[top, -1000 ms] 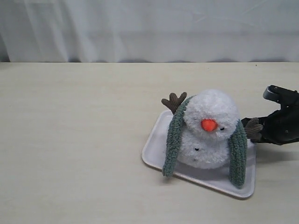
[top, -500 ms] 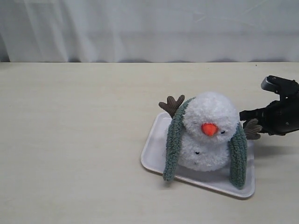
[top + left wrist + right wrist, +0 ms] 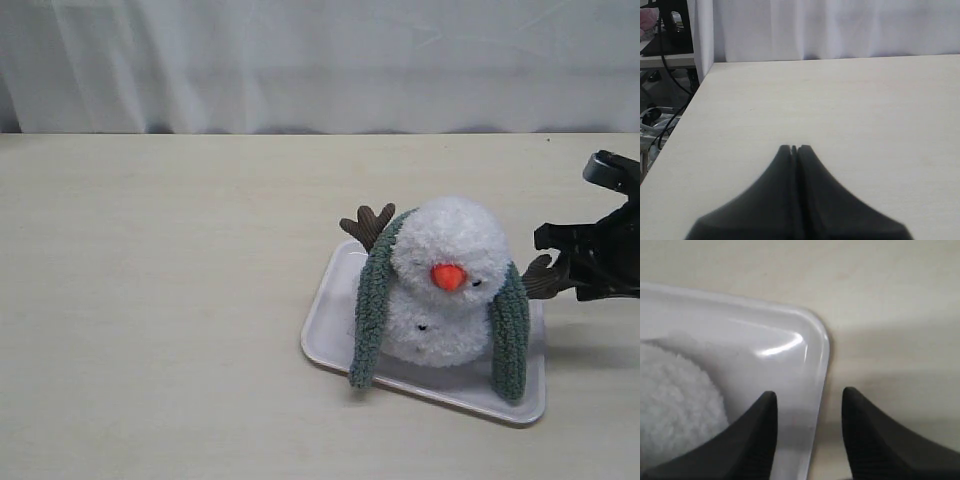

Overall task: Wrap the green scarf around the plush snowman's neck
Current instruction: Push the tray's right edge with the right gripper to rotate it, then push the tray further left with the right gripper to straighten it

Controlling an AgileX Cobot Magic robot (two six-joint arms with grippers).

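The plush snowman (image 3: 445,285) sits on a white tray (image 3: 330,325), orange nose facing the camera. The green scarf (image 3: 372,305) lies behind its neck, one end hanging down each side of the body, the other end (image 3: 509,335) on the right. My right gripper (image 3: 553,262) hovers open just right of the snowman's brown twig arm (image 3: 543,277), holding nothing. In the right wrist view the open gripper (image 3: 809,395) straddles the tray rim (image 3: 820,365), with white fluff (image 3: 675,395) beside it. The left gripper (image 3: 794,148) is shut over bare table, absent from the exterior view.
The tray lies right of centre on a pale wooden table (image 3: 160,300). A white curtain (image 3: 300,60) hangs behind the table. In the left wrist view the table's edge (image 3: 687,112) shows, with cables and a stand beyond it.
The right gripper has opened, letting go beside the snowman's twig arm, and drawn back to the right. The snowman and the tray have stayed almost where they were.
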